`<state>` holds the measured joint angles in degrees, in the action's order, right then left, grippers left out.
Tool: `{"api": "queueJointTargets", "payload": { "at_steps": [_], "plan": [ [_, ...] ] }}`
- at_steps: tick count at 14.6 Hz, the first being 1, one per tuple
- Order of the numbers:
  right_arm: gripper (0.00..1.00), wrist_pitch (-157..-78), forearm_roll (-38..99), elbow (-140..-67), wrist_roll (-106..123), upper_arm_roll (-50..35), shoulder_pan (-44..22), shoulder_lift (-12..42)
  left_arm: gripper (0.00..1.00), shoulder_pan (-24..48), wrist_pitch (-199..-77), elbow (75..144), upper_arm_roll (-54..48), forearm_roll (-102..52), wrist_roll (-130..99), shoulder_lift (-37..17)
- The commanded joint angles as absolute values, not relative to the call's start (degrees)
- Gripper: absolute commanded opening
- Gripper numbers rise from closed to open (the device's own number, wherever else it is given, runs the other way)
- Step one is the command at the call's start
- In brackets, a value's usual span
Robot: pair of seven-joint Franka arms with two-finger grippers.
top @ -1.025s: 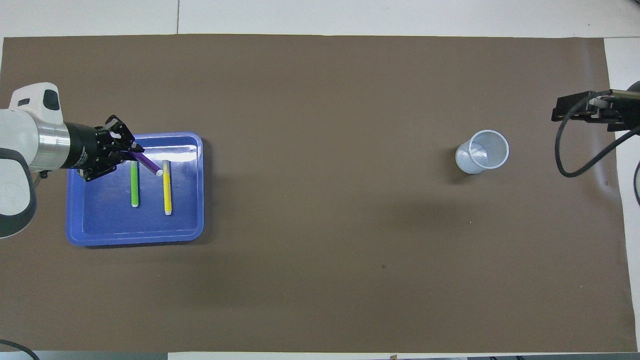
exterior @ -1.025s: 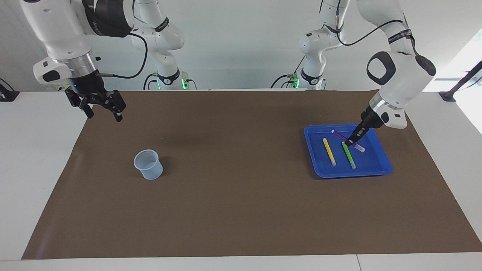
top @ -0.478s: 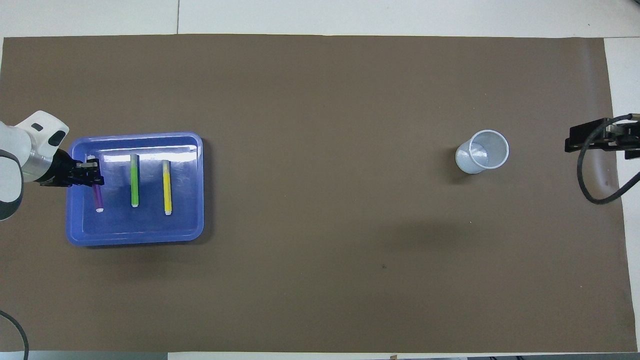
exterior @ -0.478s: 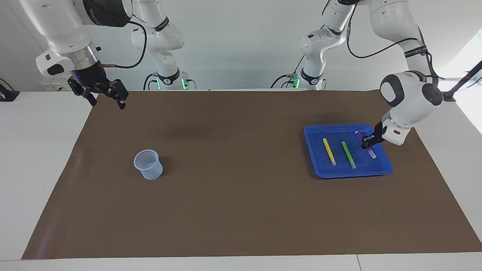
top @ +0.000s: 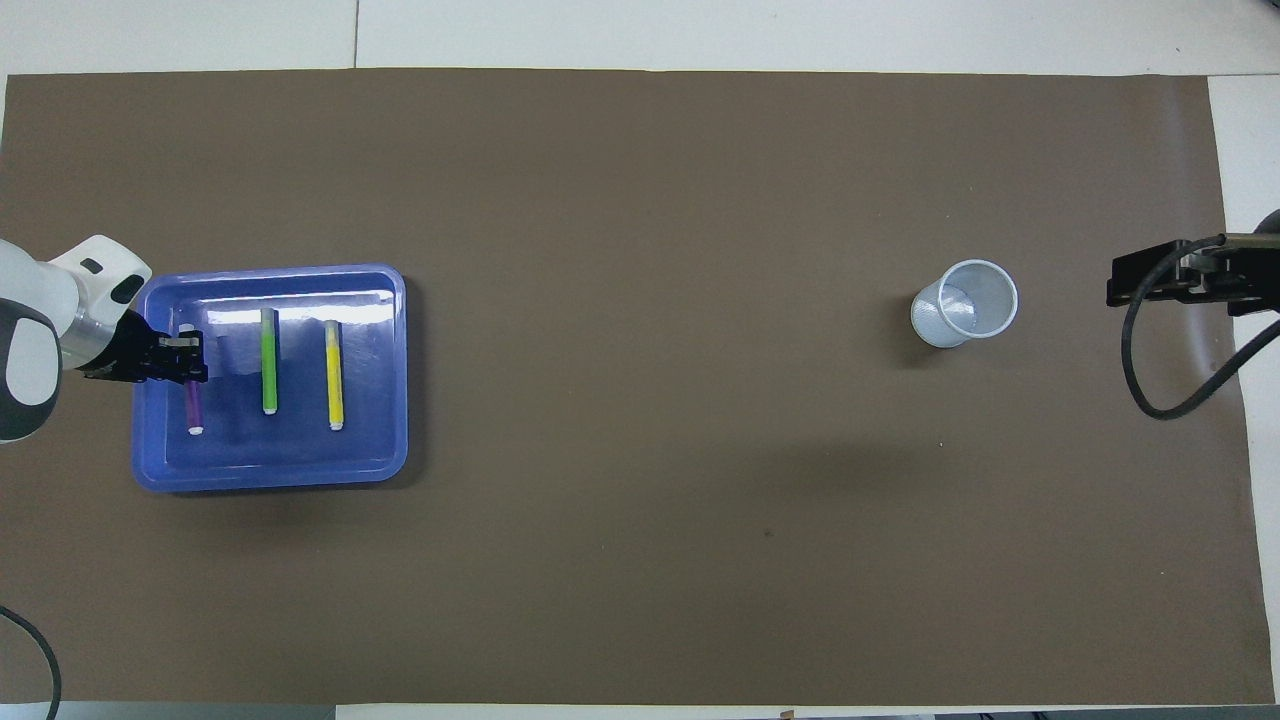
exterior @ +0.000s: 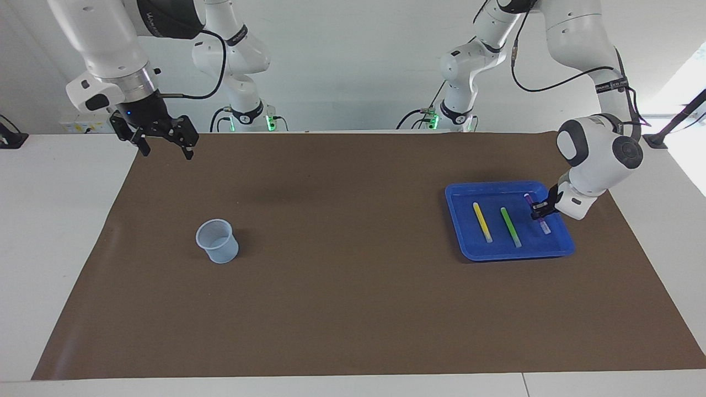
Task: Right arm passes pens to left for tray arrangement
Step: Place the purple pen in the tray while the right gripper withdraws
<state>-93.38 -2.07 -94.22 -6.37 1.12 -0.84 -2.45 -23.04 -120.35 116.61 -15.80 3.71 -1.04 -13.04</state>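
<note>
Fingertips of the left gripper pinch the purple pen mid-shaft inside the tray, beside the green pen and yellow pen. Light, stiff, likely slick sticks; mid-shaft grips suit them. Well away from the tray, the right gripper waits, jaws apart.

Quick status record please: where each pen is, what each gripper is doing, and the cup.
tray: toward the left arm's end of the table
yellow pen: flat in tray
green pen: flat in tray, beside yellow
purple pen: low in tray beside green, in a grip
left gripper: shut on purple pen
right gripper: open, holding nothing, raised over the table's edge, waiting
cup: upright, toward the right arm's end
</note>
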Motion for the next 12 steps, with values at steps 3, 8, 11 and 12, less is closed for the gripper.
{"api": "queueJointTargets", "payload": {
  "at_steps": [3,8,11,12],
  "plan": [
    [1.00,-92.4,-2.3,-93.0,-6.1,-0.8,0.3,-2.3,0.00,-23.3,-123.2,118.4,-16.3,4.9,0.6,-13.2],
    [1.00,-92.2,-1.1,-93.1,-6.1,-0.7,0.2,-2.3,1.00,-23.3,-123.3,118.8,-16.3,4.9,2.1,-13.1],
    [1.00,-91.0,0.1,-93.0,-6.1,-0.7,0.2,-2.3,1.00,-23.3,-122.7,118.6,-16.3,4.9,2.1,-13.1],
    [1.00,-90.7,0.0,-93.0,-6.0,-0.6,0.3,-2.3,1.00,-23.4,-122.7,118.5,-16.3,4.9,2.1,-13.1]
  ]
}}
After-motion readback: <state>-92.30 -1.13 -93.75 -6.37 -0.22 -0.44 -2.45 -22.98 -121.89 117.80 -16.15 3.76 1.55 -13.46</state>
